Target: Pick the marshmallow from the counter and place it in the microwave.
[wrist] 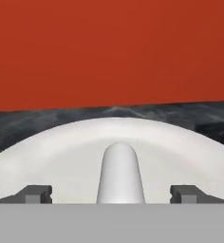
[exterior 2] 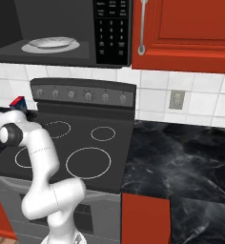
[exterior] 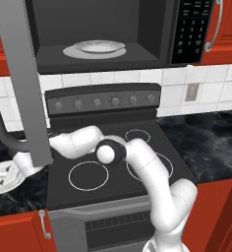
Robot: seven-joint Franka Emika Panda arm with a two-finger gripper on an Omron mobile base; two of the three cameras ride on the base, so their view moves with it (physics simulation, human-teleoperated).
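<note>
The gripper (wrist: 112,194) stands open, jaws spread to either side of the marshmallow (wrist: 119,173), likely for a grasp. It lies on a white plate (wrist: 57,152) near the counter's (wrist: 38,124) left end. The microwave (exterior: 103,34) gapes overhead.

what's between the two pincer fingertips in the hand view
The marshmallow, on its side on the white plate, lies midway between the fingertips. Bare plate shows on either side of it in the hand view.

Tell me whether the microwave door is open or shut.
Open: the microwave cavity is exposed with a plate inside, and its grey door swings out leftward.
</note>
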